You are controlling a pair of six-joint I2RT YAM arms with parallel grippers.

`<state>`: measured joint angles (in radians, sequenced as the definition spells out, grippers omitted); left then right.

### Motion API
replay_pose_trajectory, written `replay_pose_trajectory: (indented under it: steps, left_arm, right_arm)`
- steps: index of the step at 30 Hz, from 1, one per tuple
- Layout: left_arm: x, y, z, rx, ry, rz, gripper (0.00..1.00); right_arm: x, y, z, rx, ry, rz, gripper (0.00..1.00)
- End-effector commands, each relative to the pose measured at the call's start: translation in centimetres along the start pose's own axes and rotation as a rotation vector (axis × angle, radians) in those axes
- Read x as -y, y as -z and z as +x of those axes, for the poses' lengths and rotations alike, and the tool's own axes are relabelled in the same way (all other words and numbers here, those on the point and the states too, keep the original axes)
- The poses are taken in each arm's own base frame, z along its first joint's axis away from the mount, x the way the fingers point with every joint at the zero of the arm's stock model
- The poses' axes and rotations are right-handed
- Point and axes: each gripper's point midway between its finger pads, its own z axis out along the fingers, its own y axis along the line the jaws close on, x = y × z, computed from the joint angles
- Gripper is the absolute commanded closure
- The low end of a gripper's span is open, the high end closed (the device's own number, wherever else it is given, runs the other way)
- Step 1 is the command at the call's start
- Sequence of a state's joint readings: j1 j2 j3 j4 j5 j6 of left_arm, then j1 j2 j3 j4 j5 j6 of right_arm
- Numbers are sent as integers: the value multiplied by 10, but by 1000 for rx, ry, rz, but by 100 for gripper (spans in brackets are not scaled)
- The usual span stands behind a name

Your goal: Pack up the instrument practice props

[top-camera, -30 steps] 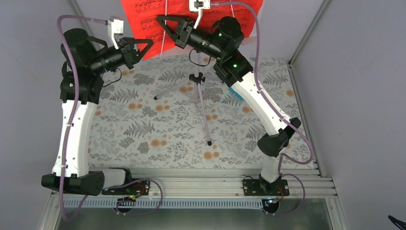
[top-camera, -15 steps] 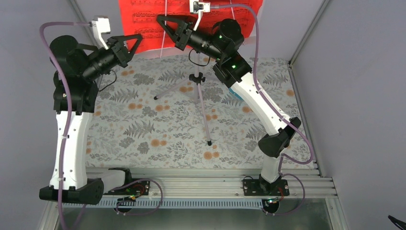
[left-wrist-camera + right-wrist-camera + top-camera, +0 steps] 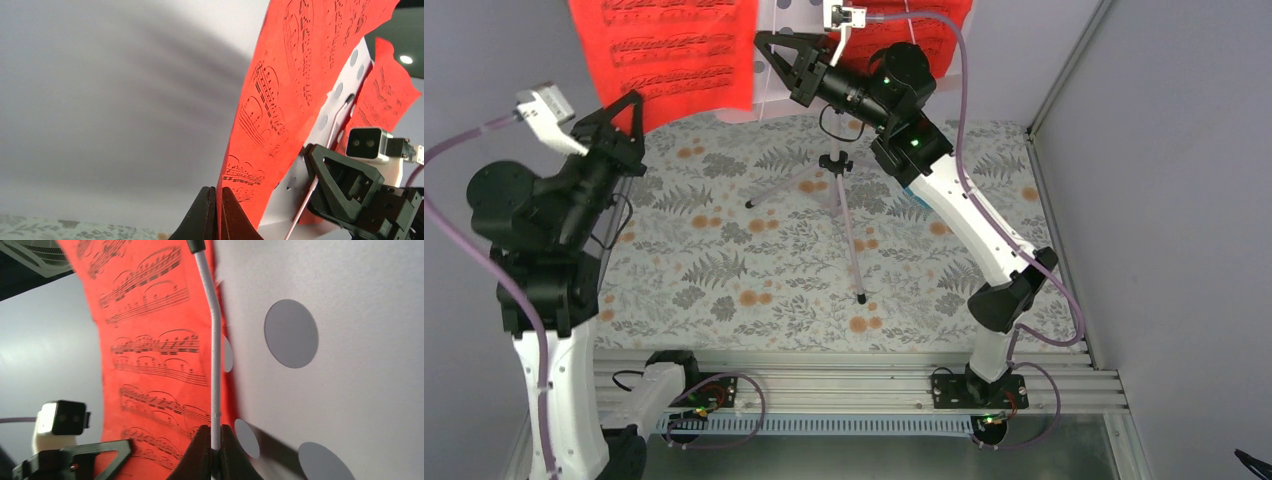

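Note:
My left gripper (image 3: 632,100) is shut on the lower edge of a red sheet of printed music (image 3: 669,50), holding it up left of the music stand; in the left wrist view the sheet (image 3: 285,100) rises from between the jaws. My right gripper (image 3: 761,40) is shut on the stand's thin white wire page holder (image 3: 215,365), in front of the pale perforated desk (image 3: 350,390). A second red sheet (image 3: 946,10) stays on the desk's right side. The silver tripod (image 3: 836,162) stands on the cloth. A sliver of the turquoise metronome (image 3: 911,189) shows beneath the right arm.
A fern-patterned cloth (image 3: 754,270) covers the table. Grey walls close in the back and both sides, with a metal post (image 3: 1064,75) at the right. The aluminium rail (image 3: 844,385) with the arm bases runs along the near edge.
My left arm has swung left, drawing the red sheet off the stand's left side. The right gripper has stayed on the wire holder.

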<state>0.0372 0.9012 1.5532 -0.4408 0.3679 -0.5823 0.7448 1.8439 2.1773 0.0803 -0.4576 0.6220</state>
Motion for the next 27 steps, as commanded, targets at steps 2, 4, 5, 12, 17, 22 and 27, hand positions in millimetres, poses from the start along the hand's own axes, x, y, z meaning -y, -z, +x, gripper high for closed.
replay_pose_trajectory:
  steps: [2,4,5,12,17,22,27]
  left_arm:
    - [-27,38,-6,108,20,-201,98]
    - [-42,46,8,95,30,-263,98]
    - [-51,49,16,84,36,-296,98]
    - [-104,80,94,29,174,-438,98]
    - [-120,90,143,-47,275,-438,98]
    - [-131,97,188,-143,356,-443,98]
    - [-143,107,230,-208,429,-444,98]
  right_arm:
    - [4,11,-15,41,-5,61,97]
    - [6,13,-15,42,-14,69,97]
    - [7,14,-15,43,-18,72,97]
    - [7,17,-14,36,-38,78,94]
    - [1,20,-17,32,-33,66,76]
    - [-10,26,-19,19,-21,46,53]
    - [-38,43,-22,12,-10,-42,34]
